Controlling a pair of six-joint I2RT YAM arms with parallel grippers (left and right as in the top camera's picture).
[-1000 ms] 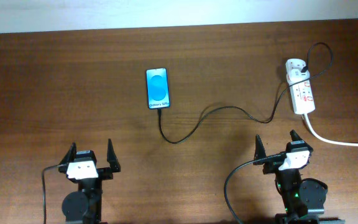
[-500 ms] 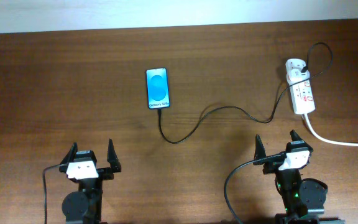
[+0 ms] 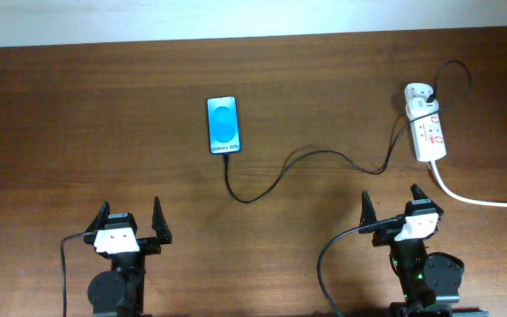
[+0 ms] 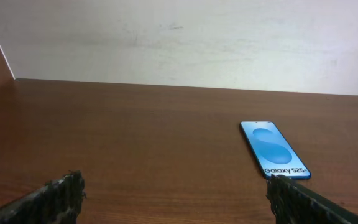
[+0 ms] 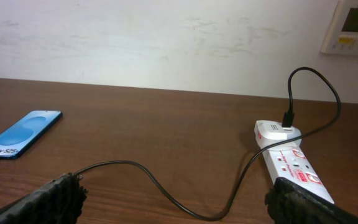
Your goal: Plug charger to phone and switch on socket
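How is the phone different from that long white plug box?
The phone has a blue screen and black edge; the socket is white with red markings. The phone is thin and flat; the socket is chunkier. The socket has a thick white cord; the phone has none. Both lie on the table, with the black charger running between them.

Phone (image 3: 223,126) is lying flat, face up, upper centre of the overhead frame, long axis running top to bottom. Blue screen is glowing, lighter circle, text at its lower end. Charger (image 3: 324,151) is looping above its white plug (image 3: 419,95), then snaking down-left and curling up to the phone's lower edge. Tip is touching there, seating unclear. Socket (image 3: 429,136) is lying upper right, slightly tilted, plug sitting in its top end, thick white cord (image 3: 482,201) trailing off right.
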